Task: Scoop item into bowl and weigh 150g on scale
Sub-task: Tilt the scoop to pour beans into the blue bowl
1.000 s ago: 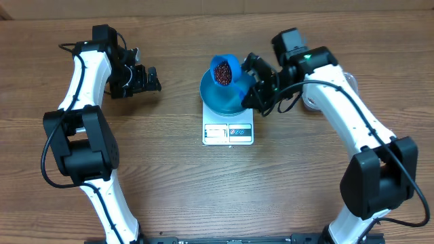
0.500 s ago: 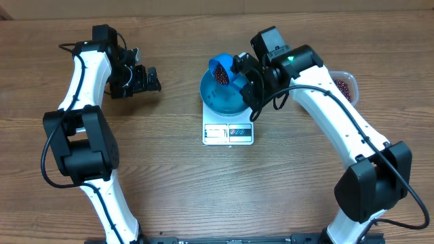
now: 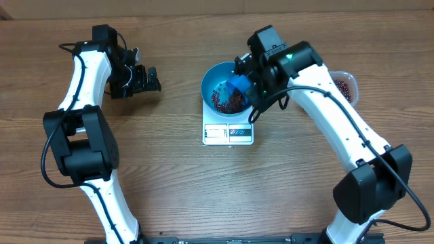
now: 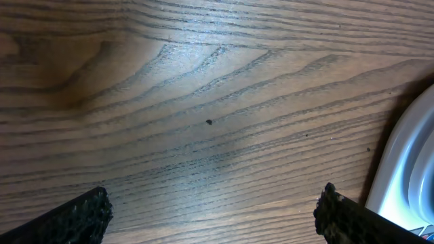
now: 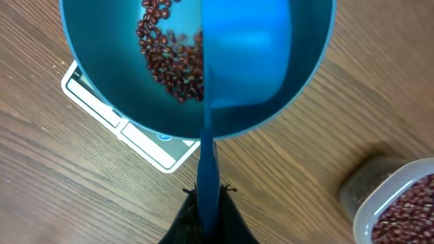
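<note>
Tipping the scoop (image 3: 237,87) over the bowl (image 3: 207,85), on the scale (image 3: 228,133) mid-desk (image 3: 169,176), toward the far edge.
Clenched on the scoop's handle: right gripper (image 5: 207,203). Released and idle near the far left corner: left gripper (image 3: 146,79). Roll the wrist slowly, lip inside the rim, and avoid leaning on the bowl, probably skewing the reading. Counted: one bowl, one scale, one scoop, one clear tub (image 3: 344,83) at the right edge, two grippers; beans (image 3: 224,102) in the bowl too many to count.
</note>
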`<state>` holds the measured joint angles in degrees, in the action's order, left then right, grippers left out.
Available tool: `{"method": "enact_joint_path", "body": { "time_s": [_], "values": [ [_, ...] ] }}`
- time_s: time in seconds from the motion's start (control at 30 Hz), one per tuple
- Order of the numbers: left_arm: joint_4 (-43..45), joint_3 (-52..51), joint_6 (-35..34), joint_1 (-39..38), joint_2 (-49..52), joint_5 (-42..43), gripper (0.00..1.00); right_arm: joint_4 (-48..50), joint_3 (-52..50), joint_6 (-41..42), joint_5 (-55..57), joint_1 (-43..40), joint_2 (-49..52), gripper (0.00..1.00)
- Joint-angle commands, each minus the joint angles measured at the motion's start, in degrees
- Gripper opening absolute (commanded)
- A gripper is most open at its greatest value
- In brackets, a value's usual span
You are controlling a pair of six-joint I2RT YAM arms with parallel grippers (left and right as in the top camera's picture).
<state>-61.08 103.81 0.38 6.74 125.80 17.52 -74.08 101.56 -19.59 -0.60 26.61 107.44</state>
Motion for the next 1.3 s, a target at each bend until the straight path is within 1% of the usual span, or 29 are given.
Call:
{"method": "enact_joint_path", "body": {
  "time_s": [0.0, 0.17, 0.5, 0.53, 0.6, 0.63, 0.77, 0.87, 0.93, 1.0, 1.03, 1.17, 1.2, 1.27],
  "values": [
    [0.04, 0.44, 0.9, -0.39, 0.48, -0.11, 1.0, 1.07, 1.7, -0.35, 4.24, 2.19, -0.37, 0.04],
    [0.04, 0.44, 0.9, -0.39, 0.48, -0.13, 0.99, 3.15, 1.7, -0.37, 5.09, 3.23, -0.37, 0.04],
    [0.04, 0.44, 0.9, -0.39, 0.48, -0.11, 1.0, 3.5, 1.7, -3.13, 5.66, 3.34, -0.44, 0.04],
    [0.04, 0.44, 0.9, -0.39, 0.48, -0.11, 1.0, 3.48, 1.7, -3.13, 5.66, 3.34, -0.42, 0.12],
    [0.04, 0.44, 0.9, -0.39, 0.48, -0.11, 0.99, 3.48, 1.7, -3.13, 5.64, 3.34, -0.44, 0.18],
    [0.04, 0.44, 0.87, -0.39, 0.48, -0.11, 1.0, 3.48, 1.7, -3.1, 5.4, 3.34, -0.42, 0.27],
    [0.04, 0.44, 0.87, -0.39, 0.48, -0.11, 1.0, 3.1, 1.68, -3.13, 2.91, 3.32, -0.42, 0.33],
    [0.04, 0.44, 0.9, -0.39, 0.48, -0.11, 1.0, 3.23, 1.4, -3.17, 2.93, 3.21, -0.42, 0.47],
    [0.04, 0.44, 0.9, -0.39, 0.48, -0.11, 0.99, 3.54, 1.14, -3.13, 2.91, 2.58, -0.35, 0.53],
    [0.04, 0.44, 0.87, -0.39, 0.48, -0.11, 0.99, 3.58, 1.11, -2.62, 2.89, 2.14, -0.07, 0.54],
    [0.04, 0.44, 0.9, -0.39, 0.48, -0.11, 1.0, 3.74, 1.07, -0.9, 2.86, 1.75, 0.09, 0.56],
    [0.04, 0.44, 0.9, -0.39, 0.48, -0.11, 1.0, 3.8, 0.76, 8.0, -1.9, 0.17, 1.11, 0.54],
    [0.04, 0.44, 0.87, -0.39, 0.48, -0.11, 1.0, 3.39, 0.76, 12.07, -3.08, -0.42, 1.86, 0.53],
    [0.04, 0.44, 0.9, -0.39, 0.48, -0.11, 1.0, 2.27, 0.74, 16.17, -4.79, -1.25, 3.13, 0.52]
  ]
}}
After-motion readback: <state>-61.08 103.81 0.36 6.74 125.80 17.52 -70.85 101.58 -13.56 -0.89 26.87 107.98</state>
